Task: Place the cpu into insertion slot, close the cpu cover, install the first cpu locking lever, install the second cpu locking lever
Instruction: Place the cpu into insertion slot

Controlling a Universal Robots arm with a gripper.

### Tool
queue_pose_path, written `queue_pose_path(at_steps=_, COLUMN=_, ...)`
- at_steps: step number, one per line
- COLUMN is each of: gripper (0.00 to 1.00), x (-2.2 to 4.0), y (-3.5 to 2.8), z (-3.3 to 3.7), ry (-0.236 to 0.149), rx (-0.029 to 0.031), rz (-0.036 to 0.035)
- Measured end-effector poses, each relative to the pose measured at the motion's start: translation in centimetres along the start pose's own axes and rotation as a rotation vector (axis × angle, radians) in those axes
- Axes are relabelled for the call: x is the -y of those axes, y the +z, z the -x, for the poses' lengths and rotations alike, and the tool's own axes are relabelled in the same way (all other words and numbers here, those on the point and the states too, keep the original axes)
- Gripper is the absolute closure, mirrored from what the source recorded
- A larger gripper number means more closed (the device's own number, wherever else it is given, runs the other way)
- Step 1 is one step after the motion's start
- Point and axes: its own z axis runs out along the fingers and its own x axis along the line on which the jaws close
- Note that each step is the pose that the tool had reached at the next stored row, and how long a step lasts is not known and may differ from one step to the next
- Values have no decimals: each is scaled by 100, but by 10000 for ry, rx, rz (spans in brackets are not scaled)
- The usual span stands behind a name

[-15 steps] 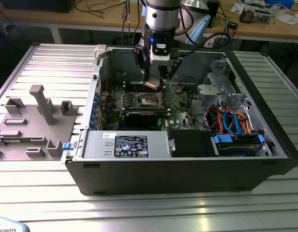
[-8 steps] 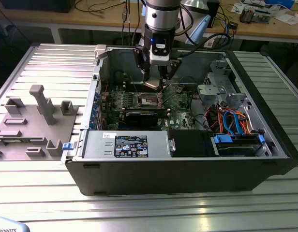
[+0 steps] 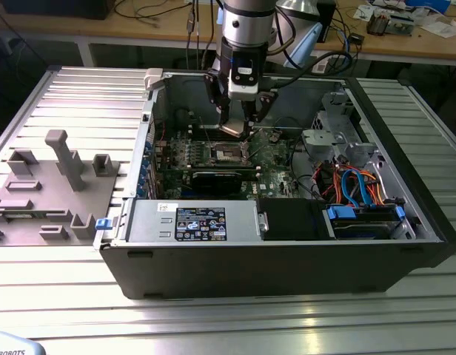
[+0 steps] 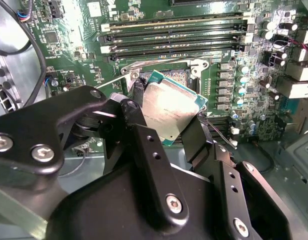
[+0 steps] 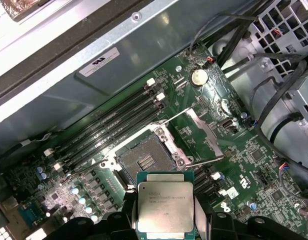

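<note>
The cpu (image 5: pixel 165 207), a flat square chip with a silvery-grey top and green rim, is pinched on two sides by the gripper (image 4: pixel 169 114), clear of the board. The insertion slot (image 5: pixel 144 160) is bare, contacts exposed. The cpu cover (image 5: pixel 204 131), a silvery frame, is swung open beside the slot.

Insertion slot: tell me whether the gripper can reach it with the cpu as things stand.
Probably yes. The gripper holds the cpu close above the insertion slot, whose cpu cover stands swung open, so the socket lies bare with nothing across it.
</note>
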Motion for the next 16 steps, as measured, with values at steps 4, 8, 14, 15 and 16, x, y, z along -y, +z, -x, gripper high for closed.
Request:
queue_pose_path(at_steps=4, gripper=45, x=0, y=2, z=0, ry=61, rx=-1, rz=-1)
queue_pose_path(at_steps=8, gripper=45, x=0, y=4, z=0, ry=123, rx=-1, rz=-2)
queue_pose_path(at_steps=14, gripper=45, x=0, y=7, z=0, ry=239, rx=-3, rz=-3)
queue_pose_path(at_steps=15, gripper=45, x=0, y=8, z=0, ry=254, rx=-4, rz=-4)
queue_pose_path(at_steps=16, gripper=45, x=0, y=8, z=0, ry=266, rx=-4, rz=-4)
